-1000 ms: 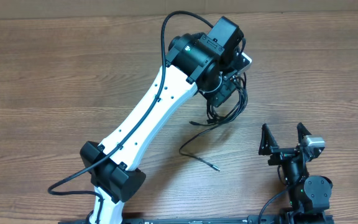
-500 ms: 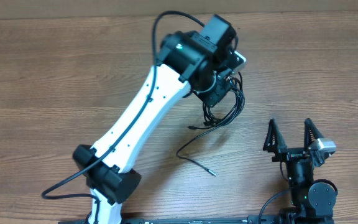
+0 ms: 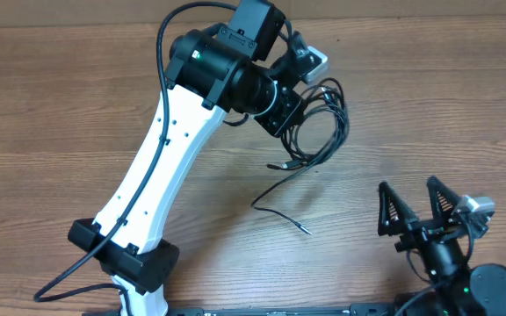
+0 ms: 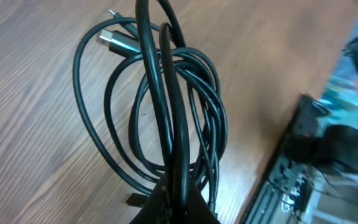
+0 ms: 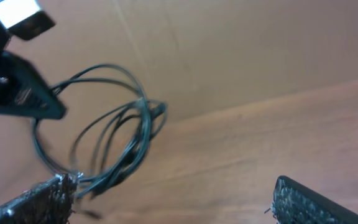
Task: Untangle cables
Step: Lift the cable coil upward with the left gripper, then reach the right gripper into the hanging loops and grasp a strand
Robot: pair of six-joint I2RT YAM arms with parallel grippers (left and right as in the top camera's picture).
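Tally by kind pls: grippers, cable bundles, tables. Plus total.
Grippers: 2, left gripper shut on the cables, right gripper open and empty
Cable bundles: 1, all black; the separate cords in it can't be counted
Tables: 1, wooden table
Total: 4

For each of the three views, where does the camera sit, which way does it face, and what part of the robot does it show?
Overhead: above the table, facing down; shows the left arm, the left gripper shut on the cables, the right gripper open.
Left wrist: on the left arm, facing along the left fingers at the cables.
Right wrist: on the right arm, facing across the table between the right fingers.
Shared: the cables show in all three.
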